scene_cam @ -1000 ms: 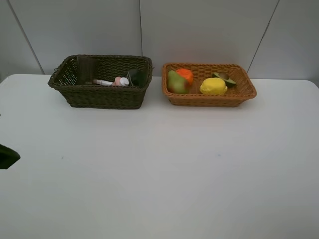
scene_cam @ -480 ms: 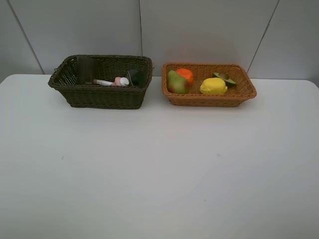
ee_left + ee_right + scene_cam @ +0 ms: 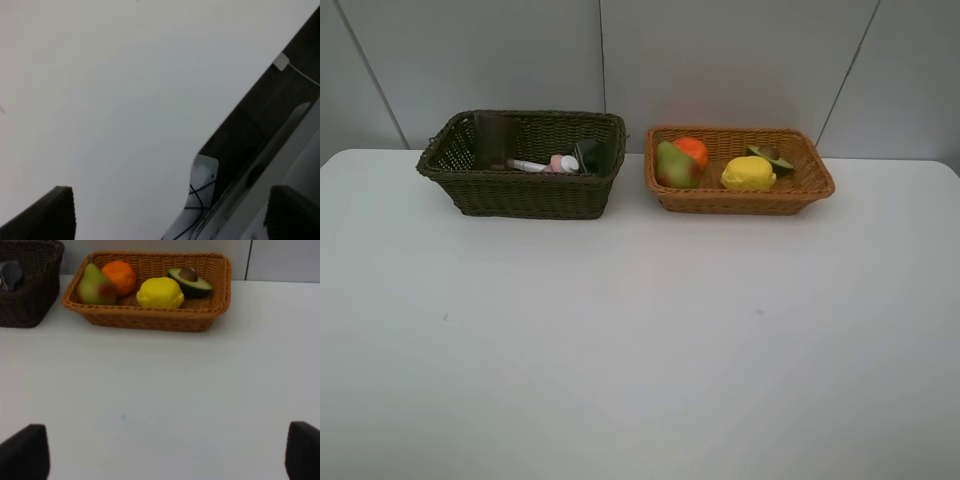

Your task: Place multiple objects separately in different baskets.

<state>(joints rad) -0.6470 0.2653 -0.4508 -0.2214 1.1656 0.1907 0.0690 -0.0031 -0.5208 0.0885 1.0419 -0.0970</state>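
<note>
Two baskets stand side by side at the back of the white table. The dark brown basket (image 3: 520, 200) holds a white marker (image 3: 525, 165), a pink bottle (image 3: 560, 163), a dark pump bottle (image 3: 592, 156) and a translucent cup (image 3: 492, 138). The orange-tan basket (image 3: 740, 202) (image 3: 150, 320) holds a pear (image 3: 673, 165) (image 3: 92, 285), an orange (image 3: 692, 150) (image 3: 119, 277), a lemon (image 3: 748, 173) (image 3: 160, 292) and an avocado half (image 3: 770, 157) (image 3: 190, 281). Neither arm shows in the high view. My left gripper (image 3: 175, 215) is open over the table's edge. My right gripper (image 3: 164, 452) is open and empty, well short of the tan basket.
Grey wall panels rise right behind the baskets. In the left wrist view the table's edge (image 3: 235, 115) runs diagonally, with a dark gap, a thin cable (image 3: 197, 197) and a white frame part beyond it. Bare white tabletop (image 3: 640, 340) lies in front of the baskets.
A dark part of the left arm that showed at the left edge of the high view a second ago has gone out of view. Baskets and objects have not moved.
</note>
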